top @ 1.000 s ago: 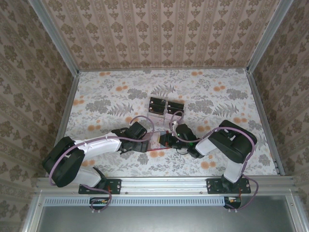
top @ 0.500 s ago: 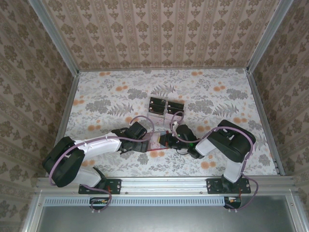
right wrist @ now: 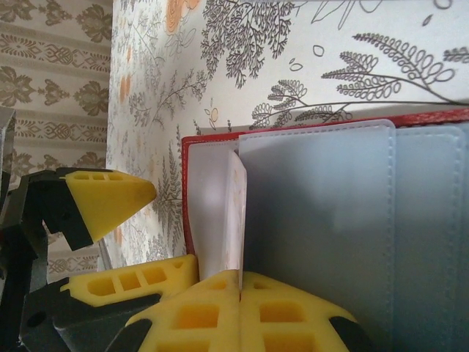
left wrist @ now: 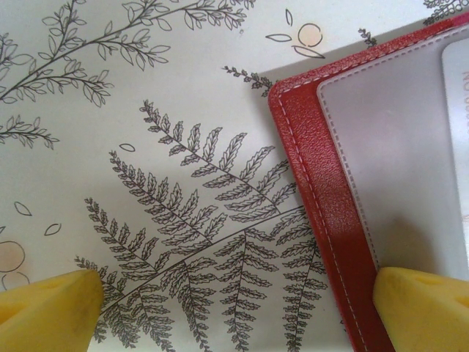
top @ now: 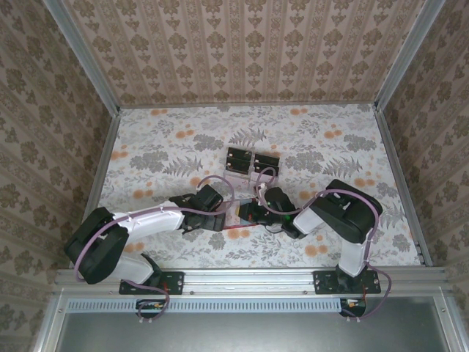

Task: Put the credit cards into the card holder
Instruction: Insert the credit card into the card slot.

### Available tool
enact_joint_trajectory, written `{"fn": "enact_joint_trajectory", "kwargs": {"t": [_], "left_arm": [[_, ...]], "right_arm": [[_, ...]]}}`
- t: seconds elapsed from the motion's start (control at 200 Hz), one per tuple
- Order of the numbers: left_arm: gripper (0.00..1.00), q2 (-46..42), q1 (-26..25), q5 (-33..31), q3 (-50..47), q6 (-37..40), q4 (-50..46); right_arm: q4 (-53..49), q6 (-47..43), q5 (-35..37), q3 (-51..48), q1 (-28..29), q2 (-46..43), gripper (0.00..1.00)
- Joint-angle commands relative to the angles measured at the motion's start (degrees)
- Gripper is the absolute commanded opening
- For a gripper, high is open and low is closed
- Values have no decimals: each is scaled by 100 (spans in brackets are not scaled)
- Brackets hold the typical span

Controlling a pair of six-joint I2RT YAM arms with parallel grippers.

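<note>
Where the two arms meet low on the desk (top: 161,147), the card holder (top: 236,215) is mostly buried under them from above. Only a pale patch edged in red shows between the black wrists, and from up there I cannot tell how either set of jaws stands. The left wrist view cuts the card holder (left wrist: 322,220) off at the right and bottom, showing one rounded red corner and a greyish pocket (left wrist: 388,161). A pale strip of card (left wrist: 458,147) runs out of frame there, its print too faint to read. In the right wrist view that card (right wrist: 235,213) is seen nearly edge-on, its near end hidden between the yellow fingers (right wrist: 308,293).

Against a second ago, the right arm (top: 344,213) has leaned a little further left, bringing its wrist closer over the card holder. The left arm (top: 146,220) and the two loose credit cards (top: 236,159) have not moved.

The card holder lies open on the desk, inner faces up. The right jaws are pinched tight on the one pale card, which stands along the left edge of a grey pocket; how far in it sits I cannot tell. The left jaws are spread wide, one yellow fingertip (left wrist: 421,301) over the card holder's red border and the other (left wrist: 44,308) over bare desk. The two loose credit cards lie side by side farther up the desk, apart from the card holder.
</note>
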Motion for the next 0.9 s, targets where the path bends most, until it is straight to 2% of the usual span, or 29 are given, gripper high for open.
{"fn": "enact_joint_trajectory", "kwargs": {"t": [0.0,0.125,0.205,0.35,0.49,0.7,0.895], "left_arm": [[100,116,-12,-42,-154,-60,-81],[100,114,-13,-34,-145,-60,-79],[100,104,-7,-37,-133,-59,-91],[100,19,-7,-16,-90,-65,-120],[100,-106,12,28,-15,-67,-156],[100,-367,151,84,85,-21,-256],[100,-635,482,82,154,38,-353]], "right_arm": [[-507,-27,-89,54,46,240,0],[-678,-77,-122,130,46,179,1],[-948,-176,-110,191,36,-6,14],[-1944,-562,53,398,33,-607,46],[-3117,-1008,361,669,30,-1198,62],[-4053,-1345,670,924,31,-1643,65],[-4475,-1397,827,1119,37,-1682,59]]}}
